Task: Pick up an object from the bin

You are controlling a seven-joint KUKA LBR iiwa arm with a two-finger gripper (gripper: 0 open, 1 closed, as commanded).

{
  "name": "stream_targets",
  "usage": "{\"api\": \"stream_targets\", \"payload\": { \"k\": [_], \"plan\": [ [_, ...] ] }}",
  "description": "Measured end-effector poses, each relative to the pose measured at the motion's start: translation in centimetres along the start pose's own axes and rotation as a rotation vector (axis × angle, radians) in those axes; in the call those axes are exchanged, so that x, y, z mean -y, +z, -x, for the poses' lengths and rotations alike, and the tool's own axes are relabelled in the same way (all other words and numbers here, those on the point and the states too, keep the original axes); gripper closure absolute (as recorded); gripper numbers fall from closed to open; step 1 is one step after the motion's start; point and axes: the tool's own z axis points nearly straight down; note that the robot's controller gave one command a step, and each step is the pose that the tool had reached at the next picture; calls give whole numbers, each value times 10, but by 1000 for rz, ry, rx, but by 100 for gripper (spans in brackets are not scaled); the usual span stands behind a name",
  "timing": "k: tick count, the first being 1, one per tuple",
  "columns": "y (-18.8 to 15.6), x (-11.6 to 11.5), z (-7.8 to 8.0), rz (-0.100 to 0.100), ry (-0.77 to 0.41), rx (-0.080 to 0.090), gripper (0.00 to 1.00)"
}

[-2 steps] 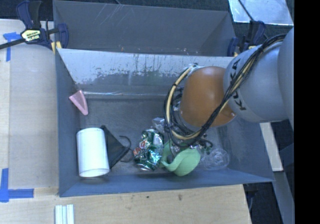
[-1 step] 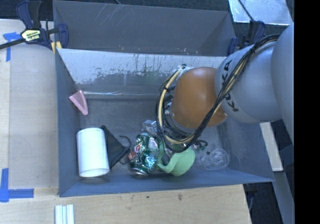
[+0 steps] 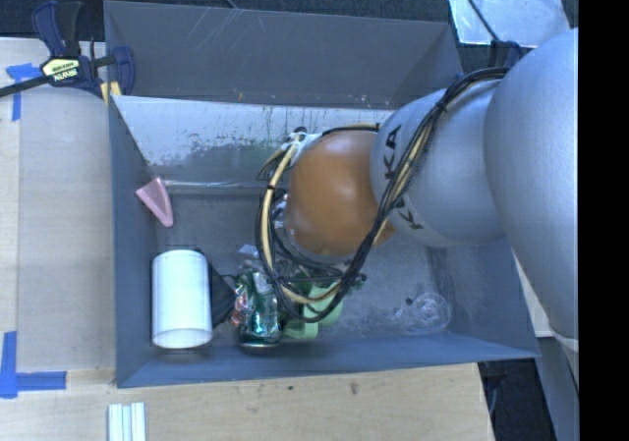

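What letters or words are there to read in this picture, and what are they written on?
"KA": black letters on the arm, beside its orange cover; cables cross the rest of the word.
On the white cylinder: no writing to see.
On the pink wedge: no writing to see.
On the shiny green thing by the bin's front wall: any print is too small to read.

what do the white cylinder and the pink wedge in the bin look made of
White cylinder: smooth, evenly white with a soft sheen along its side, likely plastic, possibly paper-wrapped. Pink wedge: dull, no glints, looks like foam or soft rubber; hard to tell.
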Motion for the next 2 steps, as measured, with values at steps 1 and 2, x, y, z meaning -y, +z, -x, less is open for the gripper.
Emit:
{"api": "stream_targets", "payload": {
  "k": [1, 2],
  "plan": [
    [0, 0, 0, 0, 0, 0, 100],
    [5, 29, 25, 20, -29, -40, 100]
  ]
}}
